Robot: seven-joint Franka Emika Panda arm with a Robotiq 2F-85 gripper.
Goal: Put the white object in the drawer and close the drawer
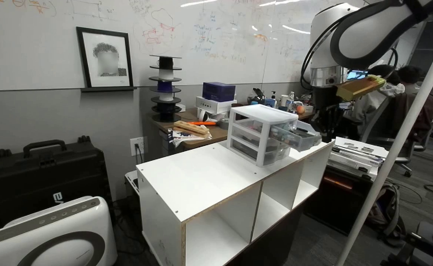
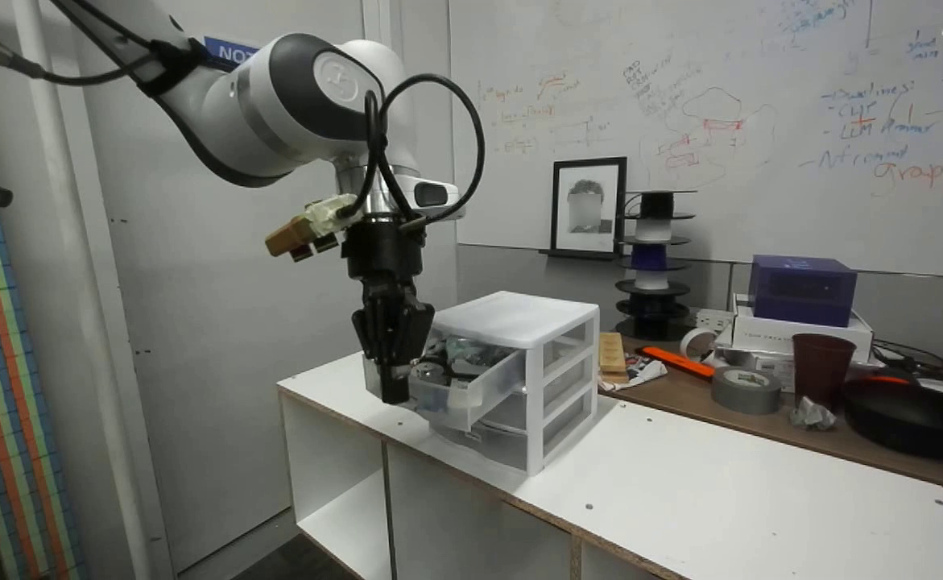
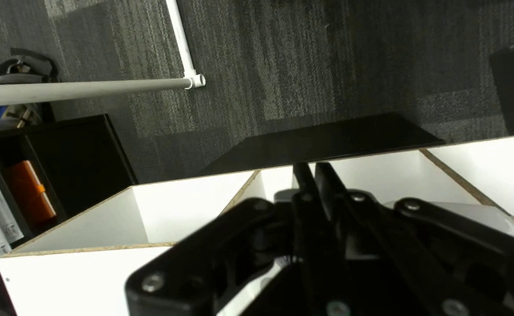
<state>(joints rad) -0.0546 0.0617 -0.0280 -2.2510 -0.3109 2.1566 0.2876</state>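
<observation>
Wrist view is showing the gripper [image 3: 313, 166] hanging by the tabletop's [image 3: 72, 281] front edge, its fingers [image 3: 301, 173] almost touching, holding nothing visible. Beside it, the drawer [image 2: 448, 403] is jutting from its unit [image 2: 511, 314] toward that edge, carrying clutter [image 2: 467, 354]; whether the white object is lying there, I cannot tell. Beyond the back edge, a cup [image 2: 821, 366] is standing on a desk [image 2: 684, 403].

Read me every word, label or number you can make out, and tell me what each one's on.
"NOT", partly covered, on the blue sign
"graph", on the whiteboard
"LLM", on the whiteboard
Too small or blurred to read: all else, including lettering on the white box and black case.
</observation>
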